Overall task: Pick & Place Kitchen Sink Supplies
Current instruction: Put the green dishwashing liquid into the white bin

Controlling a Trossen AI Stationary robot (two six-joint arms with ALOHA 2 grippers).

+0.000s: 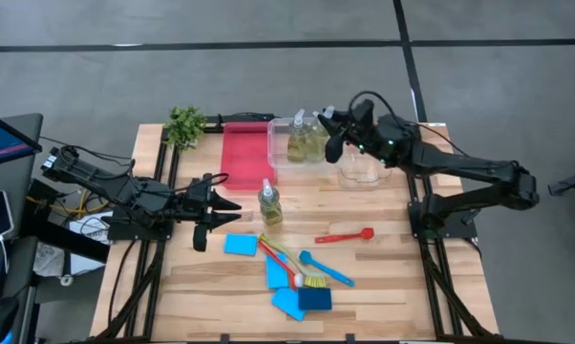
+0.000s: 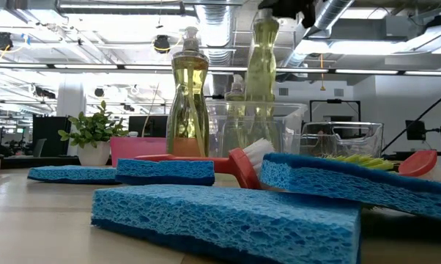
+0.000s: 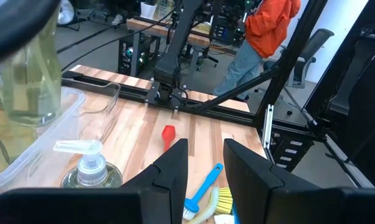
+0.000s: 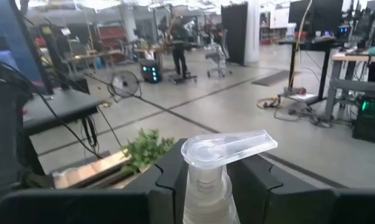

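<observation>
My right gripper is shut on a clear bottle of yellow-green liquid, raised over the clear bin at the table's far middle. Another bottle stands in that bin. A further bottle stands on the table's middle. Blue sponges, one darker, lie flat near the front. The red, blue and yellow brushes lie flat beside them. My left gripper hovers open left of the standing bottle, nothing between its fingers. My right gripper pinches the bottle's neck between its two fingers, just under the pump head. The fingers come level from the table's right side. The bottle hangs upright below them, lifted clear over the bin.
A small green plant stands at the far left corner, and a red tray lies next to the bin. A second clear bin sits under my right arm. Beyond the table, a person in orange stands.
</observation>
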